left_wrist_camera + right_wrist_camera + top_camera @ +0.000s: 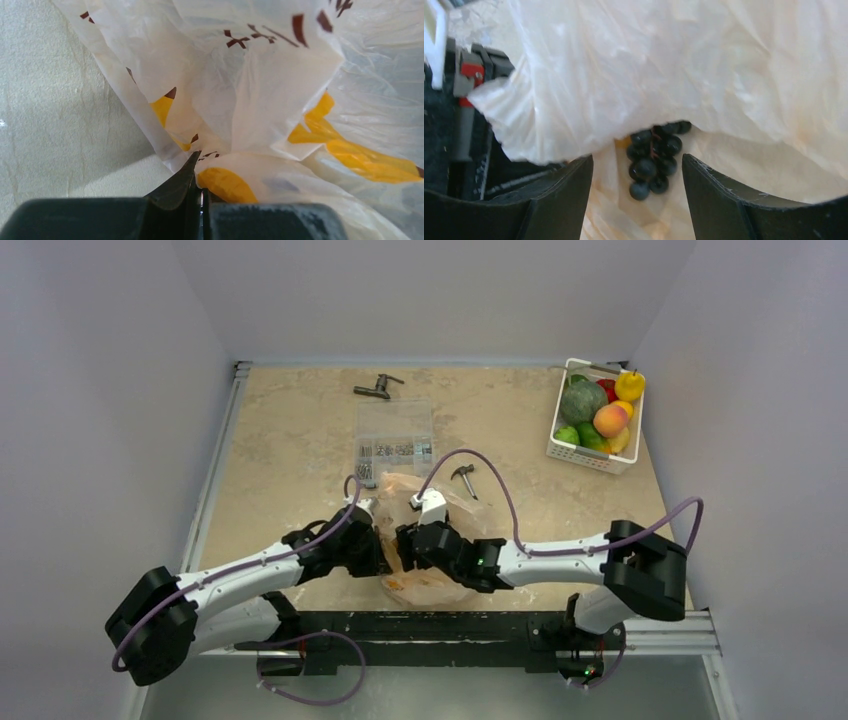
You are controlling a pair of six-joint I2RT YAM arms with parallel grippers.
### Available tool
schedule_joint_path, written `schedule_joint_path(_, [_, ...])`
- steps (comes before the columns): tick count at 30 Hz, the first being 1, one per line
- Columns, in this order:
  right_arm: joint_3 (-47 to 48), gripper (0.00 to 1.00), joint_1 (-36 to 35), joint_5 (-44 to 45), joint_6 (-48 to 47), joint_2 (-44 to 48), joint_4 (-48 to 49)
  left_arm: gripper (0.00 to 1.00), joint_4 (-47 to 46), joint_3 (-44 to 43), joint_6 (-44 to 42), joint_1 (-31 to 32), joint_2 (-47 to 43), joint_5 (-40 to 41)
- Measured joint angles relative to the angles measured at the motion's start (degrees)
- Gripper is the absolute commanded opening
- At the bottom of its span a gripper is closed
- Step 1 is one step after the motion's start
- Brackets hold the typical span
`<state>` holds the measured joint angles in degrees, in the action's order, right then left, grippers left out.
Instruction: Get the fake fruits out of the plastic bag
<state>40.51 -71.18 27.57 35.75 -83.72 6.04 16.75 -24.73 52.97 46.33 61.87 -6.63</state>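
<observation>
Table (pixel 300 440) being reached over by both arms from near edge. Plastic bag (pixel 425 588) being held near table's near-centre, between both grippers. White basket (pixel 585 452) is being shown at far right corner, loaded with fake fruits (pixel 610 420), well apart from bag. Left gripper (pixel 198 175): fingers being pressed together on bag film. Right gripper (pixel 636 157) being held spread wide, nothing clamped. Dark grape bunch (pixel 654 160) being exposed at bag's edge, between its fingers.

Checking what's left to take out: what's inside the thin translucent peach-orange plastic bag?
A bunch of dark round fake grapes shows in the opening of the peach-orange plastic bag. Crinkled film covers the rest, so anything deeper inside cannot be seen.
</observation>
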Motion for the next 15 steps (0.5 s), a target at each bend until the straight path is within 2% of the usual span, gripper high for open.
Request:
schedule_joint_path(10, [6.08, 0.63, 0.0, 4.35, -1.16, -10.84, 1.36, 0.0, 1.81, -0.09, 0.0, 0.0, -1.2, 0.22])
schedule_joint_path(15, [7.69, 0.38, 0.0, 6.4, -1.62, -16.17, 1.25, 0.0, 1.77, -0.11, -0.02, 0.0, -1.14, 0.22])
